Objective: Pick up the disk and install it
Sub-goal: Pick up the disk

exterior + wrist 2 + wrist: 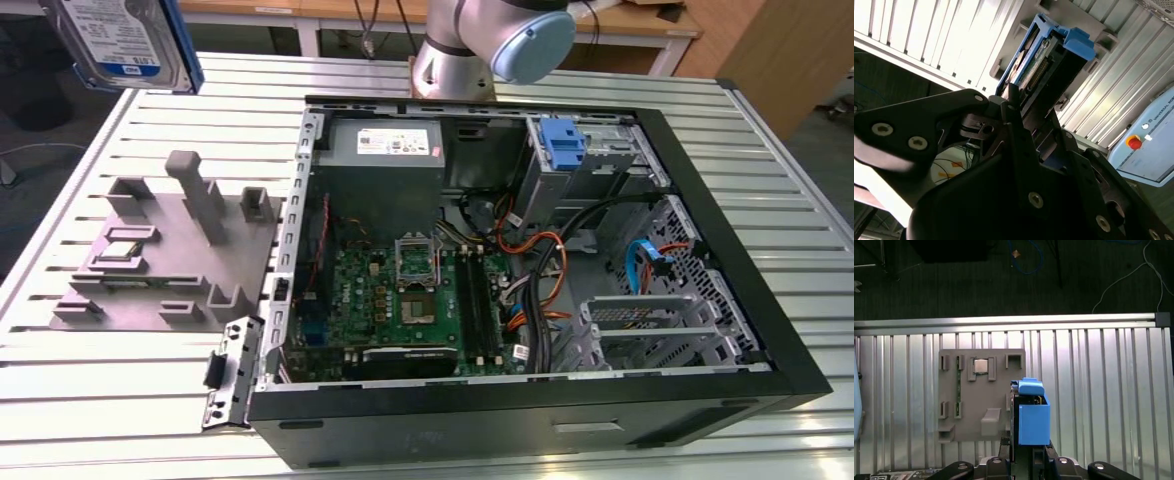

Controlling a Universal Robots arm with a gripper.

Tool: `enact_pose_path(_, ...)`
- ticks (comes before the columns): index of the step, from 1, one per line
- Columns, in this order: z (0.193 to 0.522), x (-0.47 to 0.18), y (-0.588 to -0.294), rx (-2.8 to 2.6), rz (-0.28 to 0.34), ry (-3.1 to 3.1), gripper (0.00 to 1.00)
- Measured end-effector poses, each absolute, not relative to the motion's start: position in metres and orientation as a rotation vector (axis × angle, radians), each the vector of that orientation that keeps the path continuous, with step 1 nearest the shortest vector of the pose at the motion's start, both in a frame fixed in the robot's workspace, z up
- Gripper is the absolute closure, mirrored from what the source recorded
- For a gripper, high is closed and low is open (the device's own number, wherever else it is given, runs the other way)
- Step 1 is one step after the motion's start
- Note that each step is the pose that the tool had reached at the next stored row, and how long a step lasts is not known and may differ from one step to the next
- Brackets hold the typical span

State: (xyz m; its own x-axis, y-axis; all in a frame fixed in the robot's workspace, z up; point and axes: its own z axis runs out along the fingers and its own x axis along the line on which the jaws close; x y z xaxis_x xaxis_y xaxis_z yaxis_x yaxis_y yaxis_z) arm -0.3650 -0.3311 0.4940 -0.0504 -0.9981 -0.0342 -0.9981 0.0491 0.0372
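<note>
The disk [123,40], a silver drive with a blue-and-white label and blue rails, hangs high over the table's far corner on the exterior view's left, well above the grey holder plate [160,255]. In both wrist views my gripper [1028,456] is shut on the disk [1032,416], with black fingers [1013,107] clamped on its two flat faces. The disk [1051,55] sticks out past the fingertips, its connector edge and blue rail showing. In the first wrist view the holder plate [981,390] lies directly below it.
An open computer case [747,300] lies on the slatted metal table [134,400], on the exterior view's right. Inside are a motherboard [400,300], a grey power-supply box [384,143], loose cables and a drive bay with a blue bracket [566,145]. The arm's base [461,60] stands behind the case.
</note>
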Motion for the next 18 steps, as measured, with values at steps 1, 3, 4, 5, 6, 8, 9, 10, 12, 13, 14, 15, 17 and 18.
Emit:
enact_pose_path(1,0.494,-0.364,-0.331,2.164,-0.079,-2.275,0.65)
enact_pose_path(3,0.494,-0.362,-0.331,2.164,-0.079,-2.275,0.65)
enact_pose_path(4,0.494,-0.361,-0.331,2.164,-0.079,-2.275,0.65)
enact_pose_path(5,0.494,-0.360,-0.331,2.164,-0.079,-2.275,0.65)
enact_pose_path(6,0.494,-0.360,-0.331,2.164,-0.079,-2.275,0.65)
enact_pose_path(8,0.494,-0.360,-0.331,2.164,-0.079,-2.275,0.65)
enact_pose_path(9,0.494,-0.360,-0.331,2.164,-0.079,-2.275,0.65)
enact_pose_path(10,0.494,-0.360,-0.331,2.164,-0.079,-2.275,0.65)
enact_pose_path(12,0.494,-0.360,-0.331,2.164,-0.079,-2.275,0.65)
enact_pose_path(13,0.494,-0.359,-0.331,2.164,-0.079,-2.275,0.65)
enact_pose_path(14,0.494,-0.357,-0.331,2.164,-0.079,-2.275,0.65)
enact_pose_path(15,0.494,-0.356,-0.331,2.164,-0.079,-2.275,0.65)
enact_pose_path(17,0.494,-0.354,-0.331,2.164,-0.079,-2.275,0.65)
enact_pose_path(18,0.494,-0.353,-0.331,2.164,-0.079,-2.275,0.65)
